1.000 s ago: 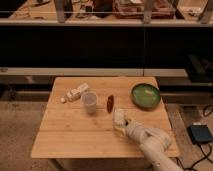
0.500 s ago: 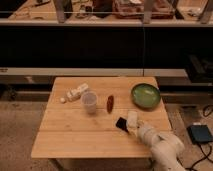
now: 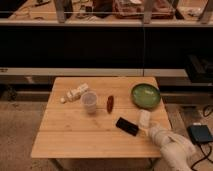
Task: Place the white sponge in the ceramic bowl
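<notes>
The end effector [image 3: 146, 125], at the front right of the wooden surface [image 3: 75, 135], was closed on the white sponge [image 3: 144, 118]. The sponge stuck out from its tip toward the green ceramic bowl [image 3: 146, 95]. Over the last second the arm had carried the sponge rightward from the middle front of the surface. This uncovered a black phone-like slab [image 3: 127, 125], which now lay just left of the sponge. The sponge appeared lifted off the wood, though that was hard to confirm. The pick-up therefore looked done and the carry under way. The sponge was close to the bowl's near rim but not yet over it, and nothing lay between the two. Farther left stood a translucent plastic cup [image 3: 89, 101] with a small reddish-brown item [image 3: 110, 103] beside it. A white bottle-like item [image 3: 76, 93] lay toward the back left. All three were well apart from the sponge's likely path.
</notes>
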